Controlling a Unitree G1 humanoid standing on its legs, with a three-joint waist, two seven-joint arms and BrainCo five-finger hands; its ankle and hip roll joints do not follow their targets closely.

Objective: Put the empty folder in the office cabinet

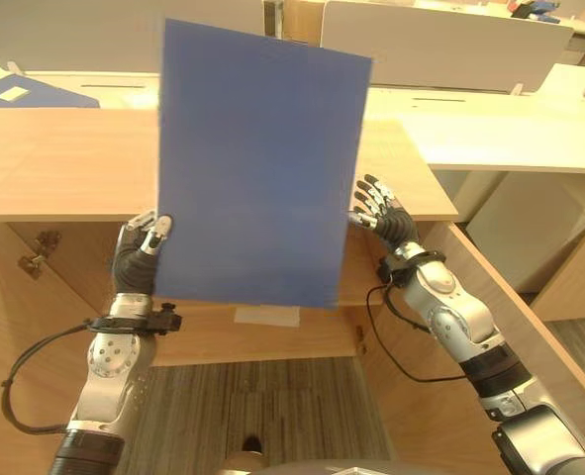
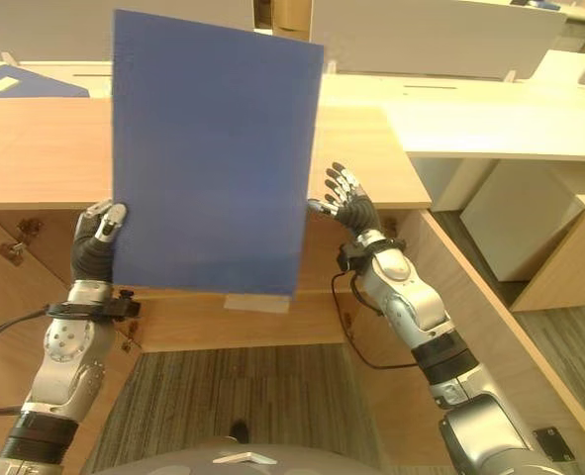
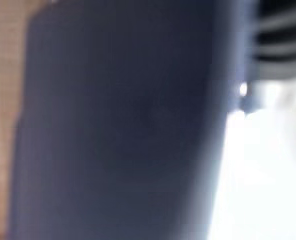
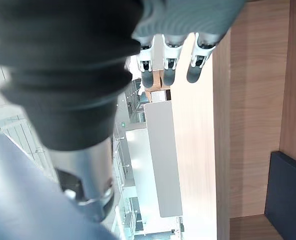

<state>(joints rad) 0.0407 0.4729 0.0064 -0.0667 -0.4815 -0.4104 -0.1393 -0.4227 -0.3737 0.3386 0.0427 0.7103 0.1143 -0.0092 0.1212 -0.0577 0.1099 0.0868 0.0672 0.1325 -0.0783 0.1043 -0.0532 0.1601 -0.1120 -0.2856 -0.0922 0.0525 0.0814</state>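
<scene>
Blue folder held upright above the open wooden cabinet, in front of its top panel. Left hand pinching the folder's lower left edge, thumb on the near face. Right hand at the folder's right edge, fingers spread straight, clamped on nothing.

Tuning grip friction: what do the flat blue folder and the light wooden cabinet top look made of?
Flat blue folder: looks like matte plastic or coated card; even colour, no glare, stays flat while held at one edge by the left hand. Light wooden cabinet top: probably wood-grain laminate board; uniform grain, smooth low-sheen face, straight banded edge.
</scene>
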